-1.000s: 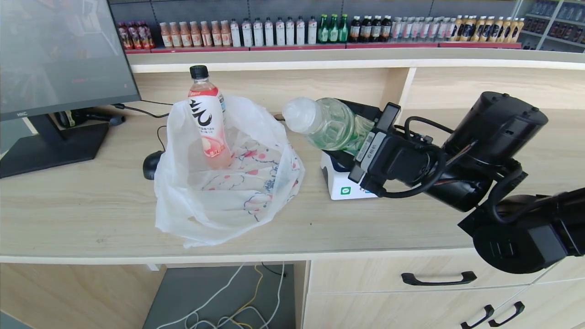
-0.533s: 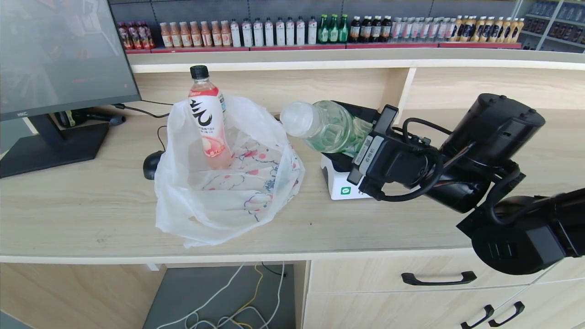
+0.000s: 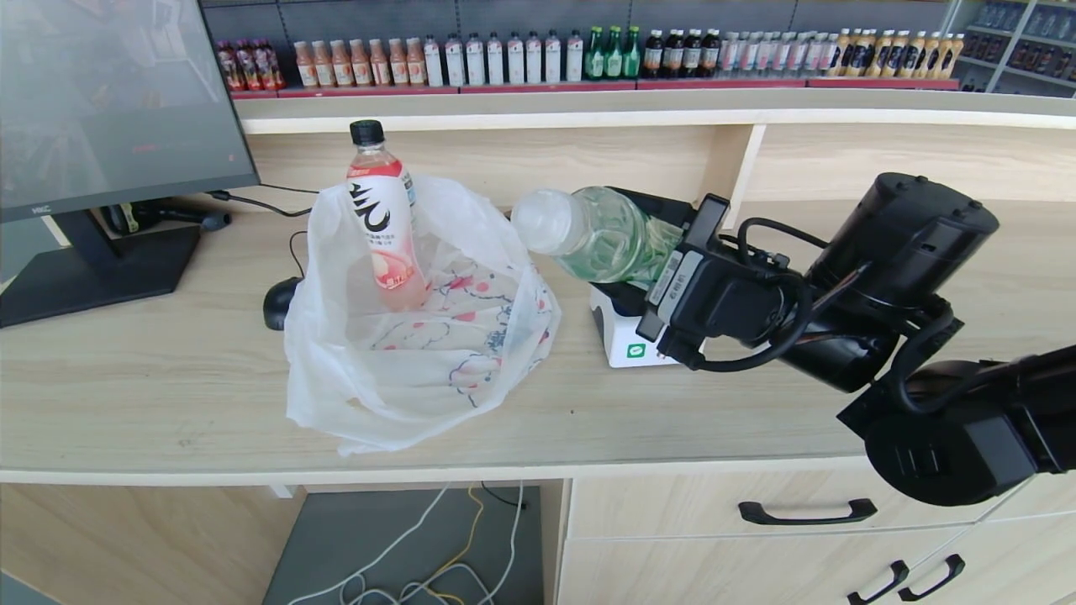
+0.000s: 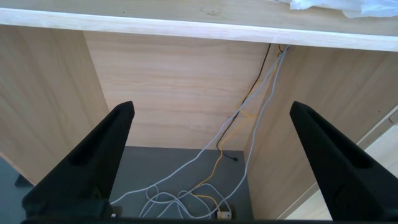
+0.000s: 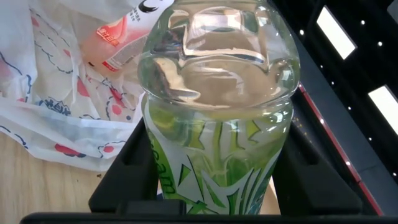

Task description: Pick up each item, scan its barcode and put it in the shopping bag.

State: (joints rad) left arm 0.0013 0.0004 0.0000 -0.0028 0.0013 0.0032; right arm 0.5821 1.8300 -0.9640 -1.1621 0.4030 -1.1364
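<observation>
My right gripper (image 3: 660, 252) is shut on a clear bottle with a green label (image 3: 593, 234), held on its side above the white barcode scanner (image 3: 626, 336), cap end pointing toward the bag. The right wrist view has the green-label bottle (image 5: 217, 124) between its black fingers (image 5: 127, 174). The white plastic shopping bag (image 3: 420, 336) stands open on the counter, with a pink drink bottle (image 3: 382, 223) upright inside it. The bag (image 5: 43, 106) and pink bottle (image 5: 121, 34) lie to the left of the held one. My left gripper (image 4: 211, 162) hangs open below the counter edge, over loose cables.
A monitor (image 3: 109, 109) stands at the counter's back left, with a black mouse (image 3: 277, 304) beside the bag. A raised wooden ledge (image 3: 588, 109) runs behind the counter. Drawers with black handles (image 3: 807, 511) sit below on the right. Cables (image 4: 205, 180) lie on the floor.
My right gripper has held the green-label bottle almost still. The bag and pink bottle have not moved.
</observation>
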